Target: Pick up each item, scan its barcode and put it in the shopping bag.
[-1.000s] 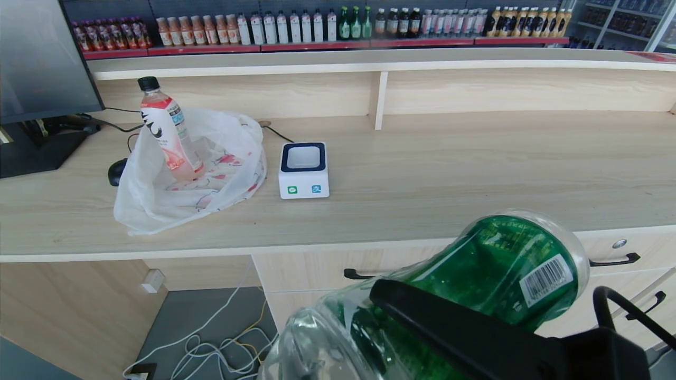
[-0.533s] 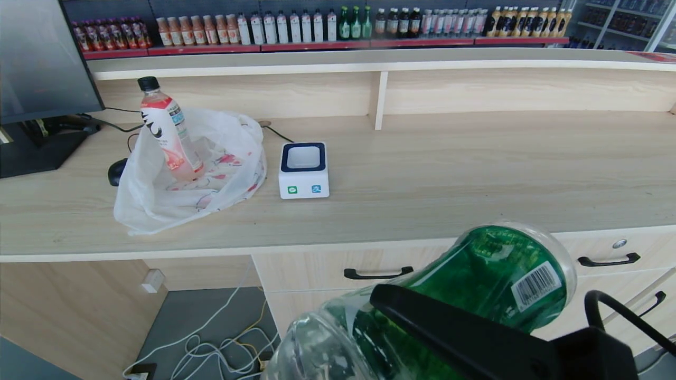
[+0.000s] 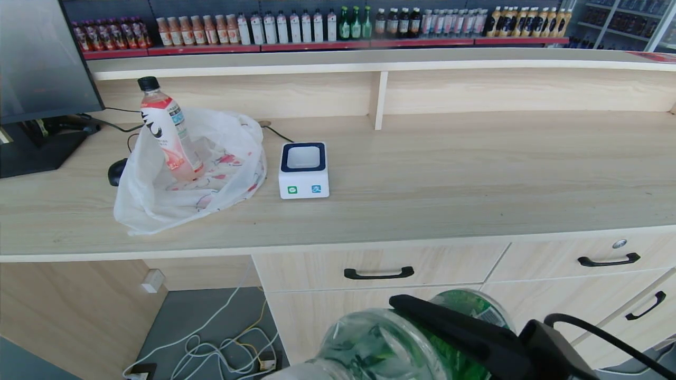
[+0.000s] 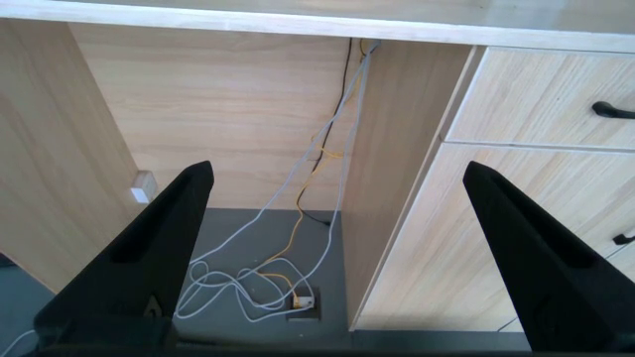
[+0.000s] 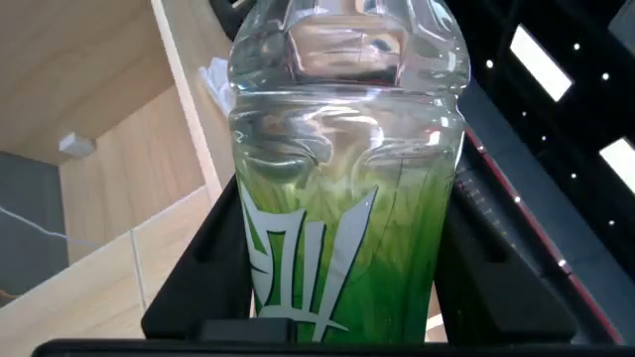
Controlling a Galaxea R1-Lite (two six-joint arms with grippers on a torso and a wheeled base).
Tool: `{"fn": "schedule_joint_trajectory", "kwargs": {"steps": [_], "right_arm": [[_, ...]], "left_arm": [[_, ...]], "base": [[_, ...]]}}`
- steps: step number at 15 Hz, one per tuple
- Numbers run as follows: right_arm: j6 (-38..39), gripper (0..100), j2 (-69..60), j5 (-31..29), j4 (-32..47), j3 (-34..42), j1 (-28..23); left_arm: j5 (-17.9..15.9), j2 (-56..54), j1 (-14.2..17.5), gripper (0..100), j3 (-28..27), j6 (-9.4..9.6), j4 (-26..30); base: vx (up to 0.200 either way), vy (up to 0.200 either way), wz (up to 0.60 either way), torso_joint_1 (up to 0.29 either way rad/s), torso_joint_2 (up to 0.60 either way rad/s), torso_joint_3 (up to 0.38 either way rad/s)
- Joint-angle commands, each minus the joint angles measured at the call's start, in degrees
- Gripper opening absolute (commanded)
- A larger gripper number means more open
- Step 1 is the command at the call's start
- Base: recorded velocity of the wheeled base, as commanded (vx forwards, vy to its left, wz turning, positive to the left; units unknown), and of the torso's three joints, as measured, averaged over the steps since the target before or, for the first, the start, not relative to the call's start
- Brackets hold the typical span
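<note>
While hanging before the drawers (image 3: 449, 261), right gripper (image 5: 347, 208) is clamping green bottle (image 5: 347, 119), jaws flanking it; left gripper (image 4: 337, 169) is gaping wide.

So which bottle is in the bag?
The pink bottle, leaning inside the bag; the green bottle is clamped in the right gripper.

Just beyond the right gripper (image 3: 404, 330) a black drawer handle (image 3: 378, 273) is seen on a pale wooden counter (image 3: 475, 174). Loose cables (image 3: 211, 343) are strewn on the floor (image 3: 185, 311) to the gripper's left, and a dark monitor (image 3: 42, 58) is placed far off to that side.
</note>
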Motion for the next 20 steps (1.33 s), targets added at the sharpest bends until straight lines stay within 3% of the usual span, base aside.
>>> {"fn": "schedule_joint_trajectory", "kwargs": {"steps": [1, 2, 4, 10, 12, 14, 18, 20], "right_arm": [[9.1, 0, -0.5, -0.1, 0.0, 6.1, -1.1], [9.8, 0, -0.7, -0.1, 0.0, 6.5, -1.3], [14.8, 0, -1.8, 0.0, 0.0, 6.7, -6.7], [30.0, 0, -3.1, 1.7, 0.0, 4.9, -11.1], [40.8, 0, -2.3, 1.1, 0.0, 1.6, -13.1], [46.6, 0, -1.1, 1.3, 0.0, -1.1, -19.2], [58.2, 0, 5.0, 1.0, 0.0, -14.4, -32.8], [59.2, 0, 6.5, 0.8, 0.0, -18.0, -37.7]], "left_arm": [[0.0, 0.0, 0.0, 100, 0.0, 0.0, 0.0], [0.0, 0.0, 0.0, 100, 0.0, 0.0, 0.0], [0.1, 0.0, 0.0, 100, 0.0, 0.0, 0.0], [0.1, 0.0, 0.0, 100, 0.0, 0.0, 0.0], [0.0, 0.0, 0.0, 100, 0.0, 0.0, 0.0], [0.0, 0.0, 0.0, 100, 0.0, 0.0, 0.0], [0.0, 0.0, 0.0, 100, 0.0, 0.0, 0.0], [0.0, 0.0, 0.0, 100, 0.0, 0.0, 0.0]], "base": [[0.0, 0.0, 0.0, 0.0, 0.0, 0.0], [0.0, 0.0, 0.0, 0.0, 0.0, 0.0], [0.0, 0.0, 0.0, 0.0, 0.0, 0.0], [0.0, 0.0, 0.0, 0.0, 0.0, 0.0], [0.0, 0.0, 0.0, 0.0, 0.0, 0.0], [0.0, 0.0, 0.0, 0.0, 0.0, 0.0], [0.0, 0.0, 0.0, 0.0, 0.0, 0.0], [0.0, 0.0, 0.0, 0.0, 0.0, 0.0]]}}
